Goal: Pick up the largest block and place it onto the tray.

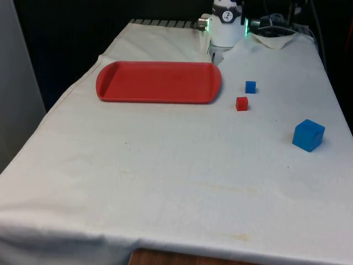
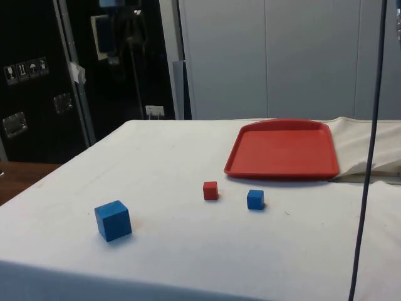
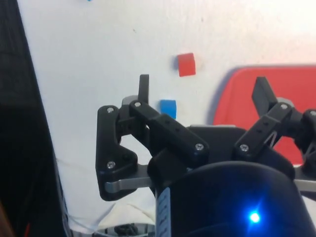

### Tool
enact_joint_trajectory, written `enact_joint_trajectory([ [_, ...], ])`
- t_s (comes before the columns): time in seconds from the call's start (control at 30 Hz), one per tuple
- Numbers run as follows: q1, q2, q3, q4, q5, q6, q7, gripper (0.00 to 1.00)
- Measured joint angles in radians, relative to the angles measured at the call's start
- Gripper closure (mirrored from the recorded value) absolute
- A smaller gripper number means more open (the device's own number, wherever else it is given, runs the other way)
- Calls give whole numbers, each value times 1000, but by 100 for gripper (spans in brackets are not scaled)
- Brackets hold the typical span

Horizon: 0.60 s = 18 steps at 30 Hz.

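Observation:
The largest block, a blue cube (image 1: 308, 134) (image 2: 113, 220), sits on the white cloth near the edge at the front view's right, far from the tray. The red tray (image 1: 159, 81) (image 2: 282, 149) (image 3: 296, 81) lies flat with nothing on it. In the wrist view my gripper (image 3: 202, 91) is open, its two black fingers (image 3: 143, 86) spread wide and holding nothing. It hangs high above the cloth, over a bare patch near the small red cube.
A small blue cube (image 1: 250, 86) (image 2: 255, 199) and a small red cube (image 1: 241, 103) (image 2: 210, 190) (image 3: 186, 64) lie between the tray and the large block. The robot's base (image 1: 227, 25) stands behind the tray. A dark cable (image 2: 369, 150) hangs in the side view.

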Motion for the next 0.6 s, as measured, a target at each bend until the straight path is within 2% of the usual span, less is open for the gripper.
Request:
enact_joint_trajectory([
  [0.33,1,58,30,24,0,43,28,0],
  [0.6,6,108,67,27,0,119,59,0],
])
